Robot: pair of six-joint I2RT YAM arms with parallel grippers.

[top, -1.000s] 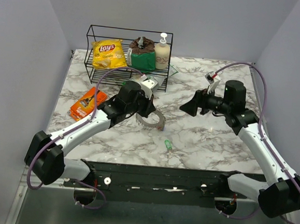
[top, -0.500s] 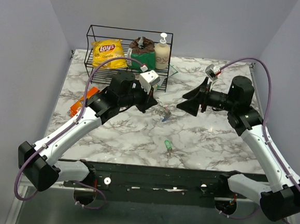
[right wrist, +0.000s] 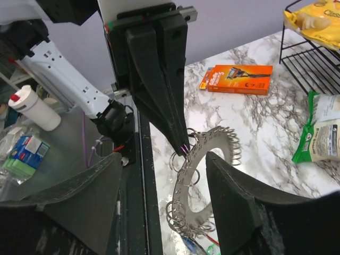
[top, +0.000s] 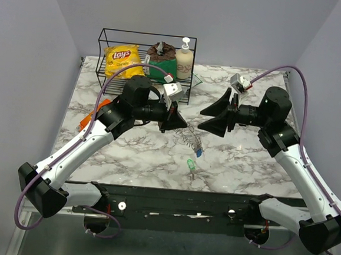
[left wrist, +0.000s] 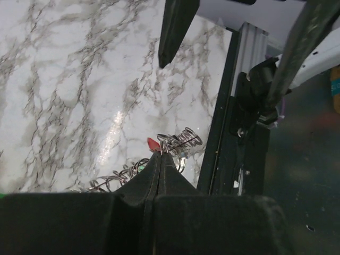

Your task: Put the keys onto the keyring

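Step in hand, by the look of it: the right gripper (top: 200, 120) takes a second grip on the keyring (top: 188, 138) so the coil can be worked two-handed.

- The left gripper (top: 181, 124) has its fingers pressed together on one turn of the coil, holding it up off the table (top: 244, 163), mid-scene. The rest of the ring dangles below toward the near side.
- A blue key (top: 198, 154) hangs at the low end. A red key (left wrist: 153, 143) shows right by the coil in the left wrist view; can't tell if it's threaded on.
- The green key (top: 190, 164) lies loose on the table, just nearer than the ring and apart from it.
- The right gripper's fingers are spread wide and hold nothing. It sits just right of the ring, tips aimed at it. Its wrist view frames the coil between the two fingers, not touching either.

To do it well:
- Grab a free span of coil away from the left pinch.
- Close on wire, not on a key head.
- Don't yank: the coil is springy and could slip out of the left grip.
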